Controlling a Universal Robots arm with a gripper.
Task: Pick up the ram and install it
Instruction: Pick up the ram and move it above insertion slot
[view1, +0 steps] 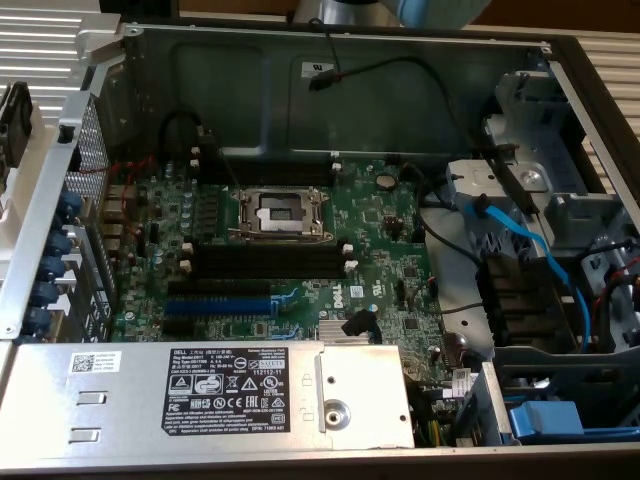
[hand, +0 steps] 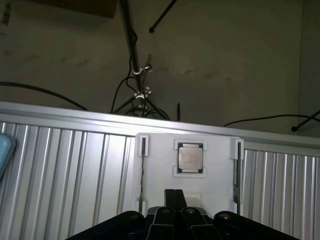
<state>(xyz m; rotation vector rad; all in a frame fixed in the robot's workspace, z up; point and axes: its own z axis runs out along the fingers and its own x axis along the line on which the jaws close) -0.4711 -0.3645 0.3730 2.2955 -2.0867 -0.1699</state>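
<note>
Wrist view: one pincer (hand: 175, 196), pressed together, near one square chip (hand: 190, 157) on one white holder (hand: 212, 172).

a robotics or electronics workshop: an opened computer case (view1: 400, 110) baring its motherboard (view1: 300, 250), and beyond the jaws of the gripper (hand: 175, 197) a ribbed metal bench (hand: 65, 170) carrying a white fixture (hand: 160, 165) with a processor chip (hand: 190, 158).

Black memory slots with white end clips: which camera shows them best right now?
The exterior view: the long black plastic slots lie unobstructed on the green motherboard, beside the open metal processor socket. The wrist view faces a white holder carrying a square silver chip instead.
</note>
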